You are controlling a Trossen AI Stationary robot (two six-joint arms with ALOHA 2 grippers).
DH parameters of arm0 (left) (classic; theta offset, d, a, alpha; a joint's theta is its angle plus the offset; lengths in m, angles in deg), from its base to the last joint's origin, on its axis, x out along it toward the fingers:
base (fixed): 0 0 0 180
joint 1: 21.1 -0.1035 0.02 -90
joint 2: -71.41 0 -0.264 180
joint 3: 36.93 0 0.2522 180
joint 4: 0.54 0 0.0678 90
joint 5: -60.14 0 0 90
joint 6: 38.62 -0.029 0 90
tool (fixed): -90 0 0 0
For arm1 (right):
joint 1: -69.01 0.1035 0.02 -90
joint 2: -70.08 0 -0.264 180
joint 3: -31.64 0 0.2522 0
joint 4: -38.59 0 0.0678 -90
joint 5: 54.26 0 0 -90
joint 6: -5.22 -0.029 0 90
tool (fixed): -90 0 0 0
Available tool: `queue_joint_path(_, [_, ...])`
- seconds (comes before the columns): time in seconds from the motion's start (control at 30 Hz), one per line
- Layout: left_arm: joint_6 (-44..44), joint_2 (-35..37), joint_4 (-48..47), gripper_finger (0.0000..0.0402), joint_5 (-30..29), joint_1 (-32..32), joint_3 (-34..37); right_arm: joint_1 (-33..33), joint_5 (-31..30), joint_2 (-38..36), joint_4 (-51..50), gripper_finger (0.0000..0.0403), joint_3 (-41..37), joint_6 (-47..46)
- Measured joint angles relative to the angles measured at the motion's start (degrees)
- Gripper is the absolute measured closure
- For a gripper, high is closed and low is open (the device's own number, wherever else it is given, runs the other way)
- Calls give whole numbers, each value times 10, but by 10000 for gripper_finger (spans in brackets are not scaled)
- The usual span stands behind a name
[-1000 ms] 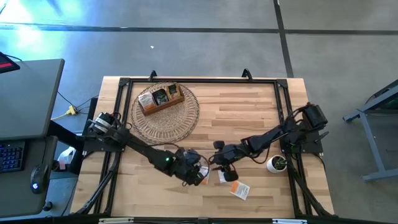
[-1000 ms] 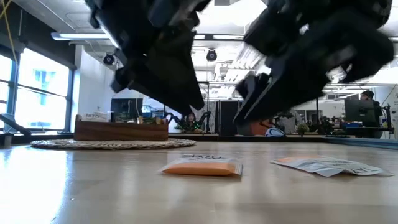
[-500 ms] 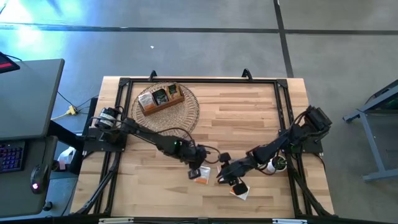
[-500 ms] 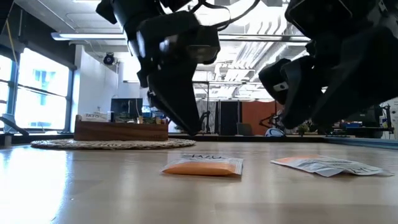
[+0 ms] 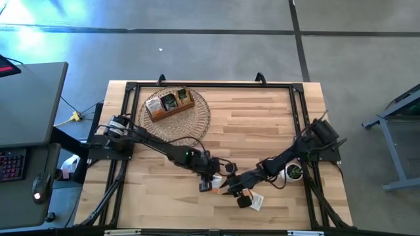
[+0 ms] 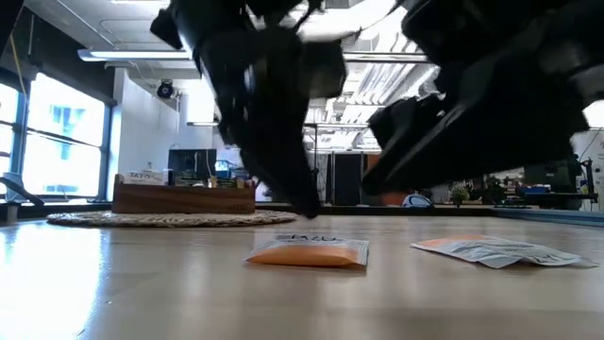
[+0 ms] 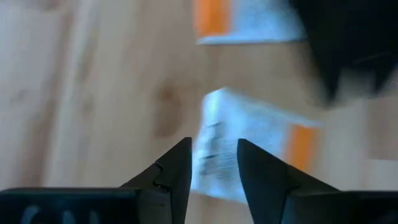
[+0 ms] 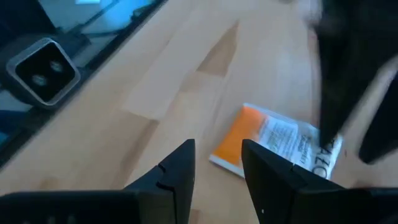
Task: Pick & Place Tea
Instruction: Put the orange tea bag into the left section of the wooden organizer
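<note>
My left gripper [image 7: 212, 163] part open, empty, above white-orange sachet [image 7: 249, 143] on table [image 5: 262, 124] front. My right gripper [image 8: 217, 165] part open, empty, beside the same sachet. Both sachets lie flat.
</note>
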Motion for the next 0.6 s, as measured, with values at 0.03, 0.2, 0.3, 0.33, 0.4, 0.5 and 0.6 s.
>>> queue_joint_path(0.03, [0,-5,6,273,10,0,-3,0,-1,9,-2,276,5,0])
queue_joint_path(0.2, [-15,-21,8,239,18,0,-2,0,3,51,-1,305,41,1])
queue_joint_path(0.3, [-15,-25,13,223,18,0,-2,0,4,74,-16,343,52,4])
queue_joint_path(0.33, [-15,-25,13,219,17,0,-1,0,0,79,-21,359,53,2])
queue_joint_path(0.4, [-15,-25,7,216,20,0,-2,0,-11,83,-35,389,57,1])
queue_joint_path(0.5, [-11,-25,-1,215,25,0,-5,-2,-35,86,-49,392,53,-1])
queue_joint_path(0.6, [-12,-26,-11,215,24,0,-18,-3,-41,86,-59,391,50,-5])
